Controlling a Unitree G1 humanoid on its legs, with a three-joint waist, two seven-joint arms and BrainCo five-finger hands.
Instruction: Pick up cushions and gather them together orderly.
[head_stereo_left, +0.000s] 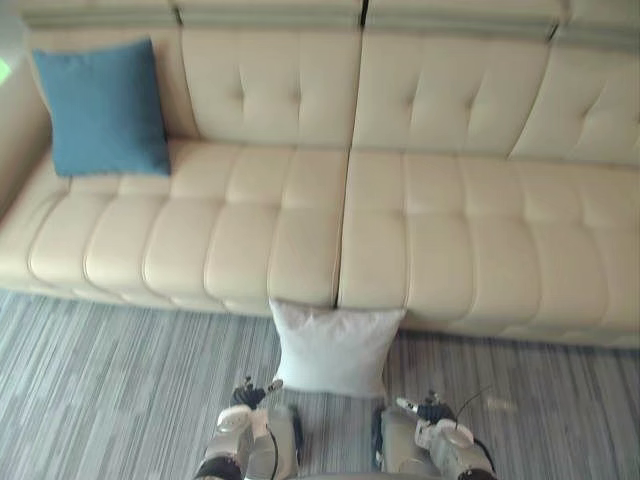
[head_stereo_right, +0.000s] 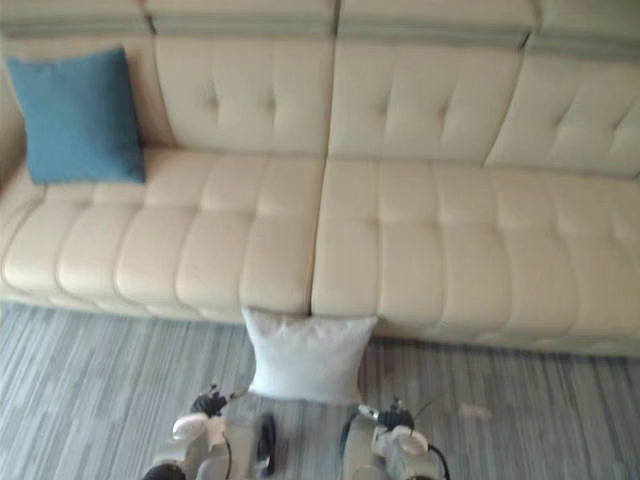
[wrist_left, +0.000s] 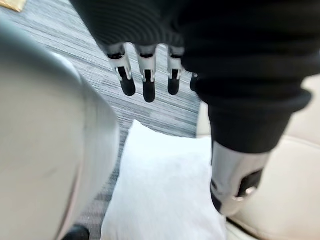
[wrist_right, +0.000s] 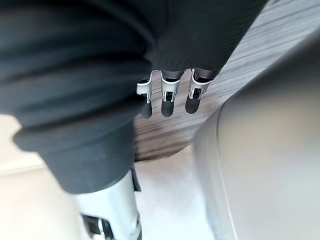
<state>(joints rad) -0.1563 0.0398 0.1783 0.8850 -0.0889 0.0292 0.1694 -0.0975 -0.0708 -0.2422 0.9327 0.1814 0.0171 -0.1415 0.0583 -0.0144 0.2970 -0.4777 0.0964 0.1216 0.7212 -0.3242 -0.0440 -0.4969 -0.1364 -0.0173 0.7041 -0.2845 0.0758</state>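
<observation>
**Step in hand: pick up the white cushion.**

**Position of parts.** The white cushion (head_stereo_left: 335, 350) stands on edge on the striped carpet (head_stereo_left: 100, 390). It leans against the front of the cream sofa (head_stereo_left: 470, 250), at the seam between the two seat sections, directly ahead of the robot. The blue cushion (head_stereo_left: 103, 108) sits at the left end of the sofa seat, propped against the backrest and well apart from the white one.

**Hand state.** The left hand (wrist_left: 148, 87) hangs low, fingers straight and a little spread, thumb apart, holding nothing. The white cushion lies close to it. The right hand (wrist_right: 167, 100) is in the same condition, with fingers straight and nothing held, and is near the cushion's other side.

**Recommended procedure.**
1. Bring one hand to each side edge of the white cushion.
2. Close both hands inward at the same time. The filling looks soft, so a one-sided grip would likely let it fold and slip.
3. Raise the cushion clear of the carpet and above the seat front before moving it sideways.
4. Set it upright on the seat just beside the blue cushion, back against the backrest and edges in line.

**Caution.** The cushion is only leaning, so a push on its face may tip it flat.
</observation>
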